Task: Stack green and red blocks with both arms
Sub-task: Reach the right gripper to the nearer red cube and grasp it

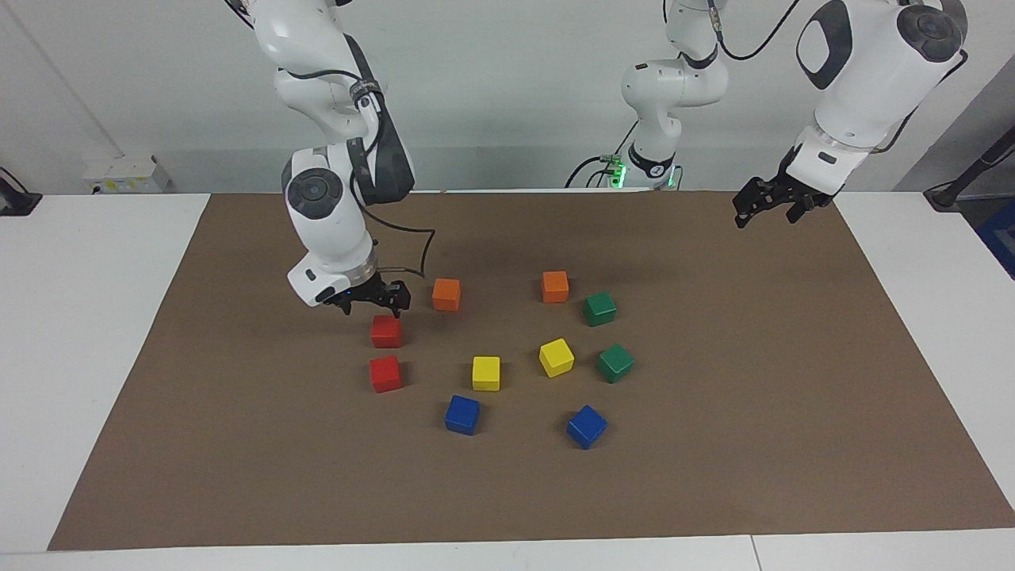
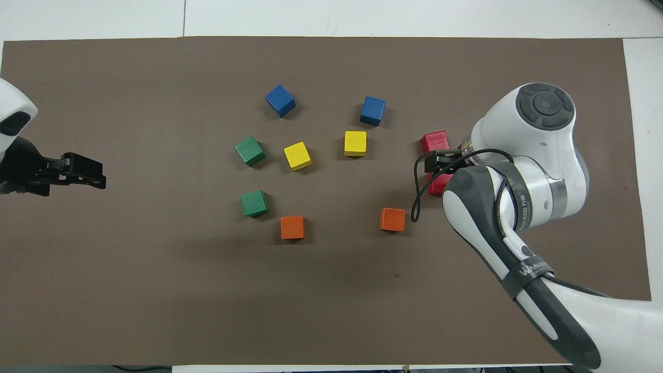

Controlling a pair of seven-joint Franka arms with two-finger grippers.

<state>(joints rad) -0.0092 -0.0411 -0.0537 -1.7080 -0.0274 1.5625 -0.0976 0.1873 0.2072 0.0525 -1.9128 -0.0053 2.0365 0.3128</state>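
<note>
Right claw (image 1: 371,300): being held over the red block nearer the robots (image 1: 386,331), well above it, toward its farther edge, fingers spread wide and nothing gripped; judged to be lined up so the fingers can be lowered on either side of that block for a first pick. In the overhead view the same claw (image 2: 436,161) is being seen between the two red blocks, partly covering the nearer one (image 2: 439,185)

Second red block (image 1: 385,373): lying flat on the brown mat (image 1: 793,396), just farther from the robots than the first and apart from it; judged the likely base of the red stack, being so close

Left claw (image 1: 767,208): being held high over the mat edge at the left arm's end, fingers open and empty; this arm is waiting, kept well apart from the blocks

Two green blocks (image 1: 600,308) (image 1: 615,363): lying unstacked toward the left arm's end, close to each other, within that arm's reach

Other blocks, not wanted: two orange (image 1: 446,294), two yellow (image 1: 486,373), two blue (image 1: 462,415), all single on the mat

Stacking: not yet begun
</note>
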